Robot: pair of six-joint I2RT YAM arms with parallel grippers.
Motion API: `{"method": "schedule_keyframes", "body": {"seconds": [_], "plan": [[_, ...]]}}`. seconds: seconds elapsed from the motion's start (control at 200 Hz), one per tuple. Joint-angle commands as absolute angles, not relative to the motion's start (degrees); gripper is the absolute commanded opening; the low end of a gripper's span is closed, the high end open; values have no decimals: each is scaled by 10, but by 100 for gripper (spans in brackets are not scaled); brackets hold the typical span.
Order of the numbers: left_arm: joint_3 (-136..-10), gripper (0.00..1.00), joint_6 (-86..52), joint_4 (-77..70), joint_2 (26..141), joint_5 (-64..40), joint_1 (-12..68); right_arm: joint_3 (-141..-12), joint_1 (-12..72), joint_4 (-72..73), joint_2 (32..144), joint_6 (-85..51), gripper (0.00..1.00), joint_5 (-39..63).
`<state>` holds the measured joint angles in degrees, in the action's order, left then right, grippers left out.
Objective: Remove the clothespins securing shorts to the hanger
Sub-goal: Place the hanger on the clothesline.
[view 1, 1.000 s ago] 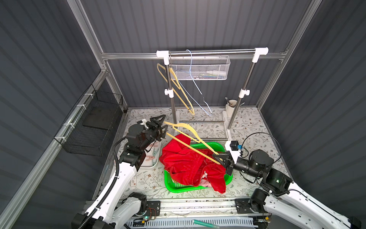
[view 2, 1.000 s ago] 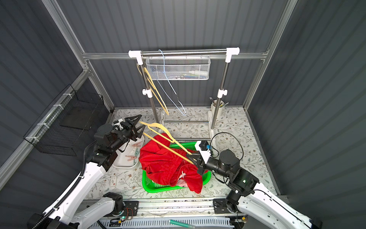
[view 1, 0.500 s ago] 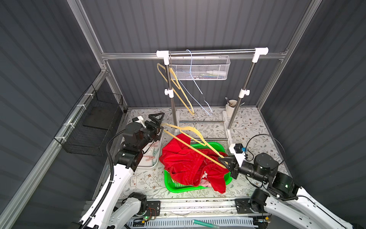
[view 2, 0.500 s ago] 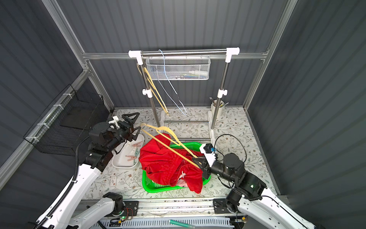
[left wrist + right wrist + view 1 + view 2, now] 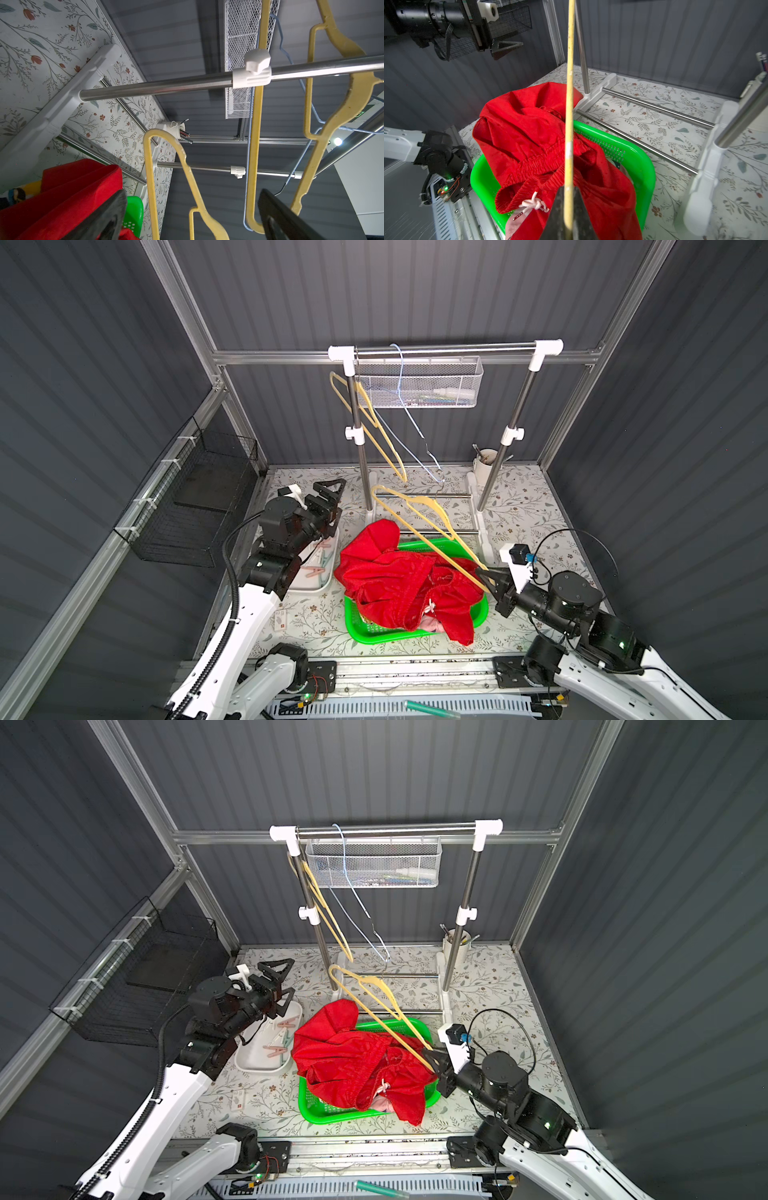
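Observation:
My right gripper is shut on one end of a yellow plastic hanger. The hanger slants up and away over the red shorts. These lie crumpled on a green basket, white drawstring showing, with a bit of pink cloth under them. My left gripper is open and empty, beside the hanger's free end, above a white tray. Pink clothespins lie in that tray.
A steel clothes rack stands behind the basket. On it hang a second yellow hanger and a blue wire hanger; a white mesh basket hangs on the back wall. A black wire basket hangs on the left wall. A white cup stands at the back right.
My left gripper's jaws have opened wider while staying over the tray. My right gripper has shifted slightly right, taking the hanger with it.

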<state>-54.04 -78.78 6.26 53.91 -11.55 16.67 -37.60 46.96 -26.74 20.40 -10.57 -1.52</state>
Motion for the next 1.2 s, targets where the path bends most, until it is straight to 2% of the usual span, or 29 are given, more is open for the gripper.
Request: {"method": "schedule_keyframes", "body": {"seconds": [0.0,0.896,1.196], "plan": [[-535,100,-774,59,539,-115,163,-397,468,-269,185,-115,0,-59],[-505,100,-774,34,554,-139,163,-465,468,-334,212,-92,0,-140],[-525,100,-712,63,580,-172,163,-542,454,-347,288,-43,0,-172]]}}
